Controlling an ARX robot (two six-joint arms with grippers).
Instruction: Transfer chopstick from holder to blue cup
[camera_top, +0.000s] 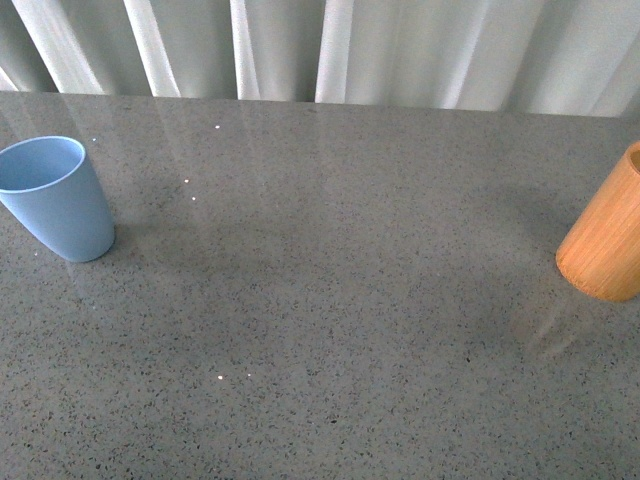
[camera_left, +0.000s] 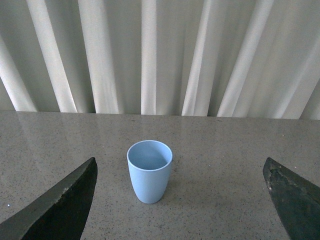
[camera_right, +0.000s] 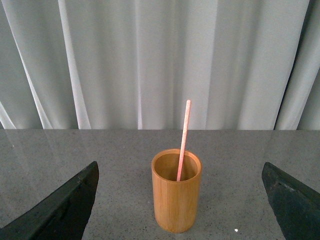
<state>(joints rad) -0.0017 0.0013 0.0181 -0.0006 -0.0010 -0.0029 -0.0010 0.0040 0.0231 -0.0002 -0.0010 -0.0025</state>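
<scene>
- Front view: I see neither arm here. The blue cup (camera_top: 55, 200) stands upright at the far left of the grey speckled countertop (camera_top: 330, 300), and the bamboo holder (camera_top: 605, 235) stands at the far right, cut off by the frame edge. They are well apart, one on each arm's side. I judge that the layout gives each pincer its own vessel. No chopstick shows in this view.
- Left wrist view: the left pincer (camera_left: 179, 162) is spread wide with nothing in it. The blue cup (camera_left: 149, 171) sits ahead of it, between the two fingers and slightly nearer one of them. Its mouth is open and empty, ready to receive.
- Right wrist view: the right pincer (camera_right: 180, 163) is also spread wide and empty. The bamboo holder (camera_right: 176, 200) stands straight ahead, centred between the fingers. The pink chopstick (camera_right: 184, 135) is inside, leaning on the rim with its upper part well above it. I judge that the exposed length is the place to grasp, and the transfer is not yet begun.
</scene>
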